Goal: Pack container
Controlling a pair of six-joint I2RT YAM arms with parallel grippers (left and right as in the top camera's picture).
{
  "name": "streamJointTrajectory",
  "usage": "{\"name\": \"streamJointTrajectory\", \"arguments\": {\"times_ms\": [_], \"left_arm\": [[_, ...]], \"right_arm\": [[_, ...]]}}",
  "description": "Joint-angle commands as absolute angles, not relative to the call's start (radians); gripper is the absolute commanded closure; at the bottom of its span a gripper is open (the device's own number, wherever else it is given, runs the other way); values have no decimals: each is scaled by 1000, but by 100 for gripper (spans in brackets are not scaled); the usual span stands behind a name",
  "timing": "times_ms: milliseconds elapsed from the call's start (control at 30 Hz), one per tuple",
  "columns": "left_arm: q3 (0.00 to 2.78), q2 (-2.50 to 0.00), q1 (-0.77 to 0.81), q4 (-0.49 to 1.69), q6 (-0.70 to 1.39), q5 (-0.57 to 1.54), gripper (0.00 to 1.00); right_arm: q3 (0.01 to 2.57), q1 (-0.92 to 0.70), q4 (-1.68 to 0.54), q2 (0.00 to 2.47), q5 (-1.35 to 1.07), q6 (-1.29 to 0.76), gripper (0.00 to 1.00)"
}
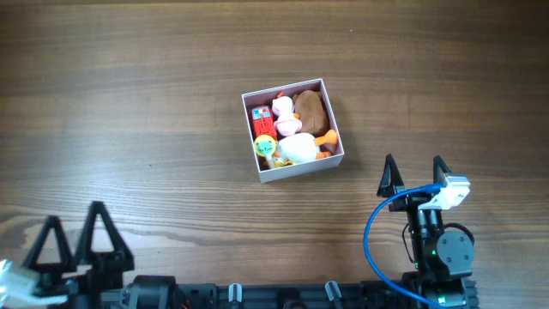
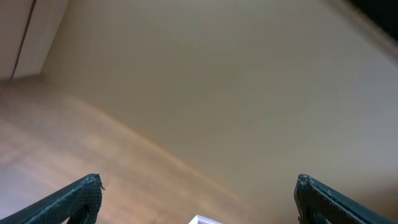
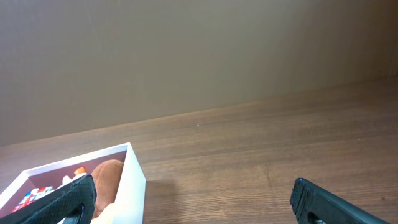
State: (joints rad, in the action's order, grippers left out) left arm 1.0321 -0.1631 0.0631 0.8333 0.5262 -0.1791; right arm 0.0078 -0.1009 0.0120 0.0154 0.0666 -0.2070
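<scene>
1. White, thin walls frame the container (image 1: 303, 170), a square, shallow box with no top. The little of its inside that shows past the toys is dusty pink.
2. It sits on the wooden table (image 1: 129, 103), a bit right of the middle in the overhead view. It is turned slightly, so its sides run at a slant to the wood grain.
3. Small toys crowd its floor:
   - a brown toy (image 1: 310, 112) at the far right corner
   - a pink-and-white figure (image 1: 286, 116) just beside it
   - a red block (image 1: 261, 120) along the left wall
   - a yellow-green toy (image 1: 265, 146) near the front left corner
   - a white rounded toy (image 1: 298, 148) at the front
   - an orange piece (image 1: 323, 140) by the right wall
4. From the right wrist, one corner of the container (image 3: 134, 180) shows at the lower left. Its wall is white outside and pink within, and the brown toy (image 3: 109, 177) rises just behind it.
5. The right gripper (image 1: 413, 160) stands apart from the box, nearer the table's front edge and off to the right. Its fingers are spread wide with bare wood between them. A blue cable (image 1: 371, 232) loops beside its arm.
6. The left gripper (image 1: 74, 215) is at the lower left, well apart from the container, its fingers likewise spread. Its own camera shows the left gripper (image 2: 198, 180) framing wood surface, a plain beige wall (image 2: 249, 74) and a white corner of the container.
</scene>
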Motion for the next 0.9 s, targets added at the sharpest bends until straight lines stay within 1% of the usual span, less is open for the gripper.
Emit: {"name": "streamJointTrajectory", "arguments": {"times_ms": [0, 267, 467, 567, 867], "left_arm": [[912, -104, 57, 834, 533, -146, 0], [715, -10, 52, 812, 533, -145, 0], [606, -3, 52, 720, 533, -145, 0], [535, -3, 52, 636, 532, -146, 0], [245, -3, 52, 200, 532, -146, 0]], "right_arm": [[5, -97, 14, 4, 47, -193, 1], [5, -97, 14, 4, 47, -194, 1], [5, -97, 14, 4, 47, -194, 0], [5, -97, 14, 4, 47, -194, 0], [5, -97, 14, 4, 47, -194, 0]]}}
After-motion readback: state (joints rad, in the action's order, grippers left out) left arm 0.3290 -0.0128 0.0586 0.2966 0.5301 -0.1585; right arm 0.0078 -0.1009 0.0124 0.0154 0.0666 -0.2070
